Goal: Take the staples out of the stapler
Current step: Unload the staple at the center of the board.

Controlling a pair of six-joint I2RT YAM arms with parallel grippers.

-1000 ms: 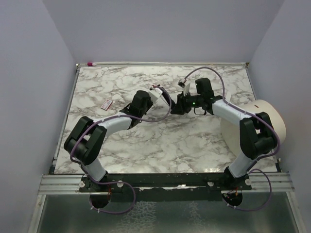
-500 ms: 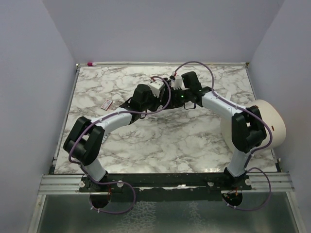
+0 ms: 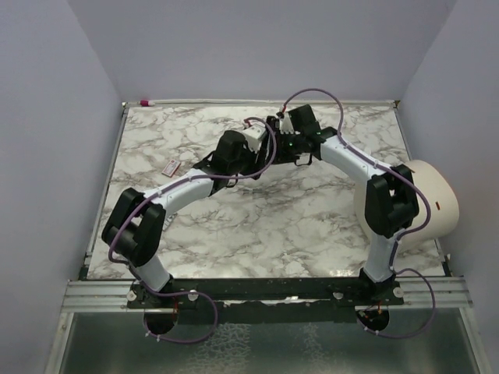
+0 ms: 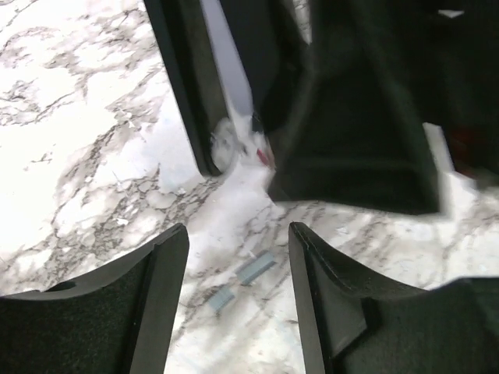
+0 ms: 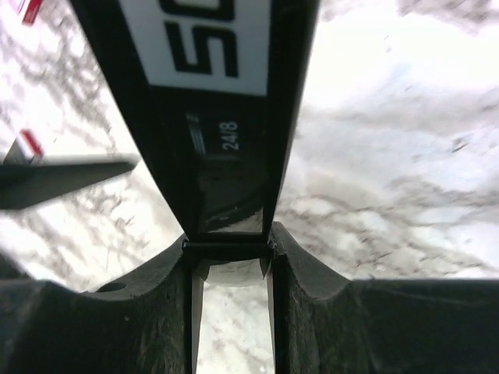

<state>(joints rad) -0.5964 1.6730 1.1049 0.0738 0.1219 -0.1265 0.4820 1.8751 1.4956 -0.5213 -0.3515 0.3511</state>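
Left side: wall runs close along the marble table (image 3: pixel 257 234) edge. A pink-capped stick (image 3: pixel 145 102) lies in the far-left corner. A small red-and-white tag (image 3: pixel 171 166) lies on the top just beside the L forearm, otherwise open marble on that side. Near strip, between the arm bases and the wrists: bare but for a small grey-white item beside the L forearm, good room.

Centre, far half: both wrists meet here, nearly touching, so room is tight. Purple cables (image 3: pixel 312 99) arch over the joint area.

L gripper (image 4: pixel 238 234): fingers (image 4: pixel 156 312) spread wide, nothing between them but marble and the staples. The staples (image 4: pixel 255 269) lie flat on the top in that gap, as a short strip plus a smaller piece just beside it, touching neither finger.

The stapler (image 5: pixel 230 171) is a black bar with a white label, "24/8" legible. It is clamped at one end in the R gripper (image 5: pixel 230 238), jaws narrow and tight on both its sides. In the L wrist view the bar slants down toward the marble just beyond the staples, apart from them. Cannot tell whether its tip touches the top. The R gripper body fills the space right of the bar and blocks that side.

Right side: a large white drum (image 3: pixel 437 195) sits at the table edge against the R arm's elbow, with the wall close behind it. Room is restricted there.
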